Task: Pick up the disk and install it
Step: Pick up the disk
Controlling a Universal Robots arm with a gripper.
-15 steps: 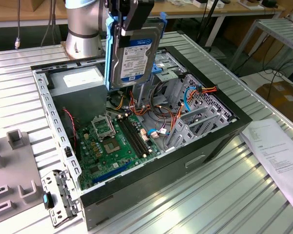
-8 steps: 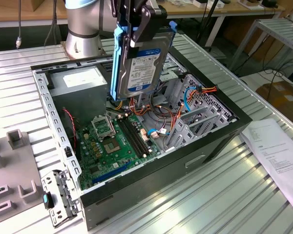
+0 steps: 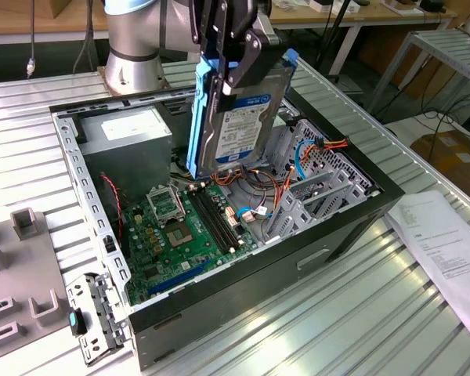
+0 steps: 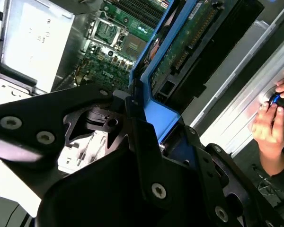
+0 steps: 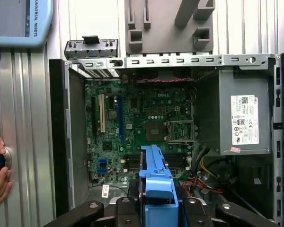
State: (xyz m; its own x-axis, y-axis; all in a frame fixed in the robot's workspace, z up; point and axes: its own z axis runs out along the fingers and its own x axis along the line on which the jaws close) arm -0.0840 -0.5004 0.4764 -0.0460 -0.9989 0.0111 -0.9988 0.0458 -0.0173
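Here, the flat grey metal disk, blue-railed, is held on edge over the open black computer case, clamped tight by the black gripper; loose orange cables nearby could be snagged if it is tilted.

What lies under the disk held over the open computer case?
Under the disk, the green motherboard and loose cables show; parts directly behind the disk are covered.

Clamped upright in gripper, hanging over open PC case: disk w/ blue rail, above motherboard. On metal table, at the exterior view's right: paper sheet.
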